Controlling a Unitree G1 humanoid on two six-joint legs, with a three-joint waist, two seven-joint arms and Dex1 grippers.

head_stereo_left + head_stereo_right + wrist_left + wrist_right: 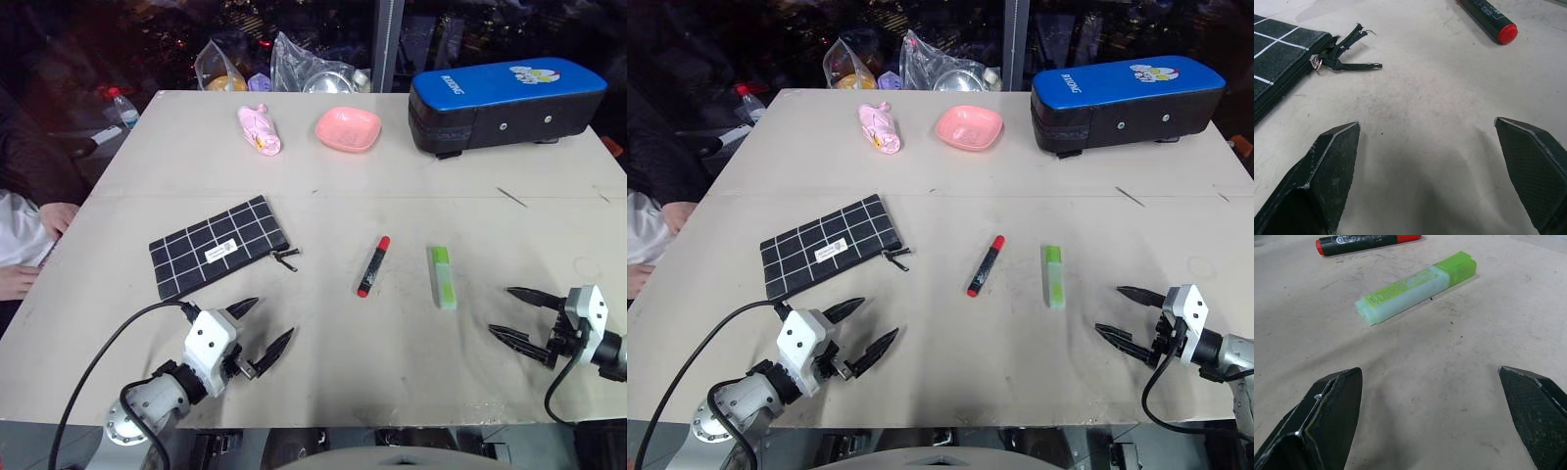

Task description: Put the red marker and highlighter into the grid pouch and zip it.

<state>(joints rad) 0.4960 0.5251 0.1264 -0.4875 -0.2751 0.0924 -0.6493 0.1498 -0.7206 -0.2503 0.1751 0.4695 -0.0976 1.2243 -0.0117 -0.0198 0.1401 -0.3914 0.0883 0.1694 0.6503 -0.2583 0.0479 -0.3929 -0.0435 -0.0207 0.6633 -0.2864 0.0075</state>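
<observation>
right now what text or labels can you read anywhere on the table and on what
Nothing can be read for certain.
Blue-topped case: white lettering on the lid beside a cartoon print, too small to read.
Grid pouch: small white label, print too small.
Red marker: white print, blurred.
Highlighter: faint print, unreadable.

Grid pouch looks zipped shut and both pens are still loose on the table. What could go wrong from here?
1. The grid pouch appears closed; its small zipper pull lies flat on the table, so the open left gripper may slip off it or drag the pouch.
2. The red marker is round and may roll when nudged.
3. The highlighter lies flat, so the open right gripper may push it rather than lift it.
</observation>
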